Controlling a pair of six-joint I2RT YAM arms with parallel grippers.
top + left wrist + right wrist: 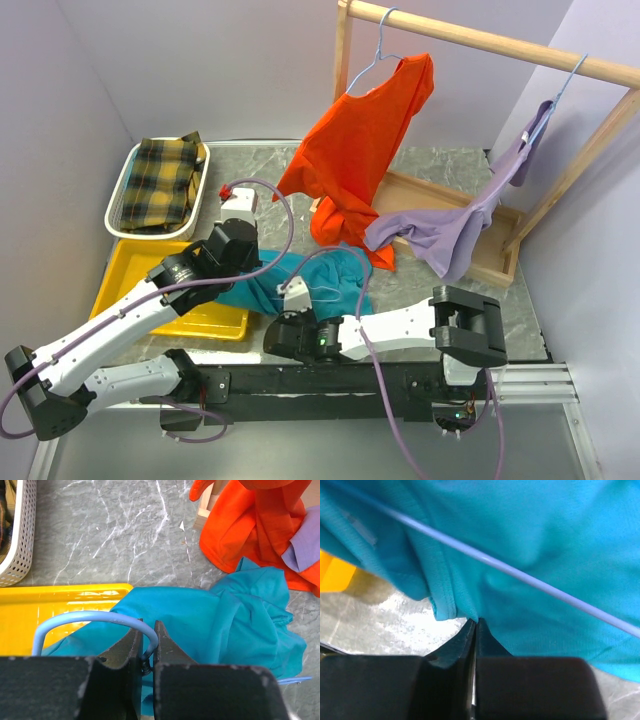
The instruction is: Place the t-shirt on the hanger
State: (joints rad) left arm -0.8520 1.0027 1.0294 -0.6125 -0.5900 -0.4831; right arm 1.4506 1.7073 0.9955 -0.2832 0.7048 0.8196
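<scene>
On table (260,165): 1 t-shirt (335,275) | left pincer (148,630) clamps 1 hanger (90,616) | right pincer (475,625) pinches t-shirt

Upper left of my view: white perforated plastic basket (118,190) holding plaid yellow-black cloth (165,180). Top centre: orange-red shirt (360,150) hanging from wooden rail (500,45).

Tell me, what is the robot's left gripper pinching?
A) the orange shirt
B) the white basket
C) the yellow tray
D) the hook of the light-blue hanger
D: in the left wrist view, the left gripper is shut on the end of the curved hook of the pale-blue hanger, right next to the teal t-shirt.
</scene>
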